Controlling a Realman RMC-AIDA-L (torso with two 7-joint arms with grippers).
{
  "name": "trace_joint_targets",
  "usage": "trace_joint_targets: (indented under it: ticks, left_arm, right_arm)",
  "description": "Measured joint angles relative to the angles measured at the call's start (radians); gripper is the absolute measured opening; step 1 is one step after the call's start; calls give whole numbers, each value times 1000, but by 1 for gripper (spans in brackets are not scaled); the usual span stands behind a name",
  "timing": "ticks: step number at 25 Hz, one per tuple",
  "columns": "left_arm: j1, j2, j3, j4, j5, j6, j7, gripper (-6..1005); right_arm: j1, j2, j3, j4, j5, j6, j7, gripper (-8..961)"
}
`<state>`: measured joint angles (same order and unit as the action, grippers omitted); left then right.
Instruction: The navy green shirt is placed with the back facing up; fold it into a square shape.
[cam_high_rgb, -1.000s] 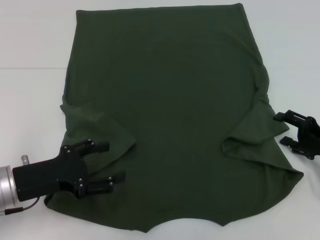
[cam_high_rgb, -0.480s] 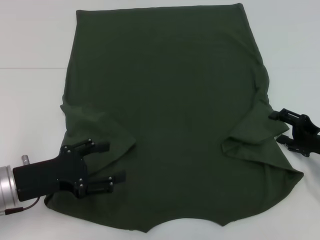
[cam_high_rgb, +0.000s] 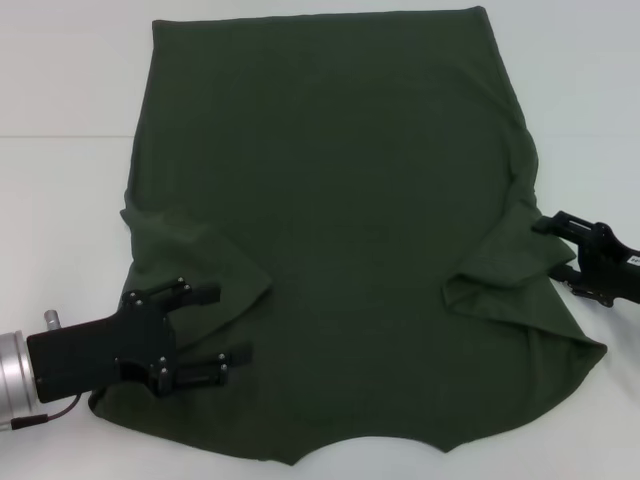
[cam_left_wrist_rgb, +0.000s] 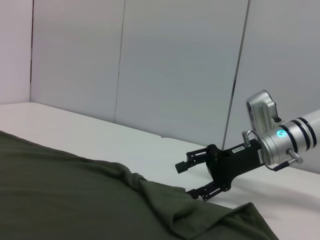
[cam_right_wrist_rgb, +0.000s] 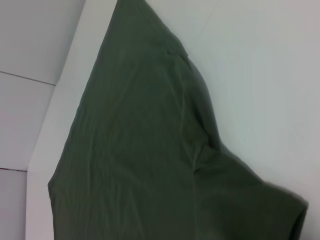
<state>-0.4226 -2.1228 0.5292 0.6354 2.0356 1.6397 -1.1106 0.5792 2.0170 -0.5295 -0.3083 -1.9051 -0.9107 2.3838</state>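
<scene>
I am reaching both spread end effectors, left end effector (cam_high_rgb: 205, 334) at eight o'clock, right end effector (cam_high_rgb: 558, 248) at three o'clock, toward the navy green shirt (cam_high_rgb: 330, 210); pinching nothing yet.
</scene>
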Motion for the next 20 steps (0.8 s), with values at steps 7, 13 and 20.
trace_joint_targets:
  ticks: [7, 13, 20]
  left_arm:
    - [0, -2, 0, -2, 0, 0, 0, 884]
    - [2, -2, 0, -1, 0, 4, 0, 884]
    - [4, -4, 0, 2, 0, 7, 0, 883]
  right_arm:
    - [9, 5, 2, 0, 3, 14, -5, 858]
    - [11, 14, 10, -10, 8, 21, -8, 856]
    - [25, 17, 10, -12, 9, 29, -9, 857]
